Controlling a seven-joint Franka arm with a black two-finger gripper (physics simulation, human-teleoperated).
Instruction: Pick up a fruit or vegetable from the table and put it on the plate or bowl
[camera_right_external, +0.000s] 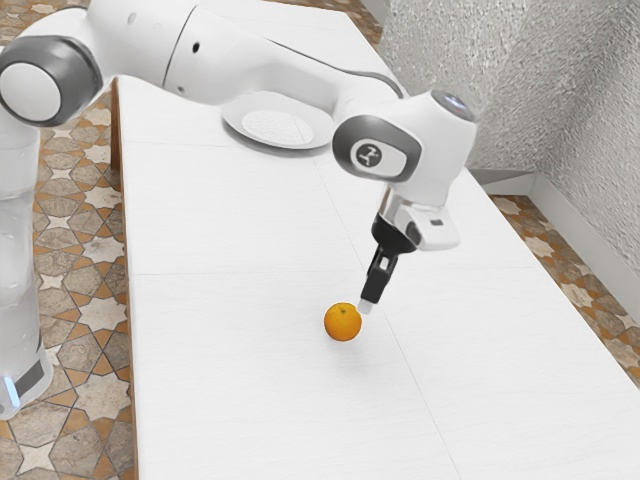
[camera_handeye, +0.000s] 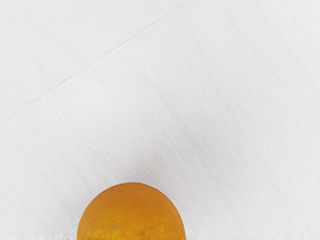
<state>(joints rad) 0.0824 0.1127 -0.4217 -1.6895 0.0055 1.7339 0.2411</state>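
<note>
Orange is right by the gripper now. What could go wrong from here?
1. The orange is round and lies loose on the smooth table. The gripper hangs close beside it, seemingly off its middle, so coming down may knock it rolling.
2. The plate lies far across the table, partly behind the arm, so a weak hold could slip on that long carry.

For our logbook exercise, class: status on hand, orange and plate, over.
Hand low beside orange, not holding it. Orange resting on table. White plate far behind, partly hidden by arm.
</note>
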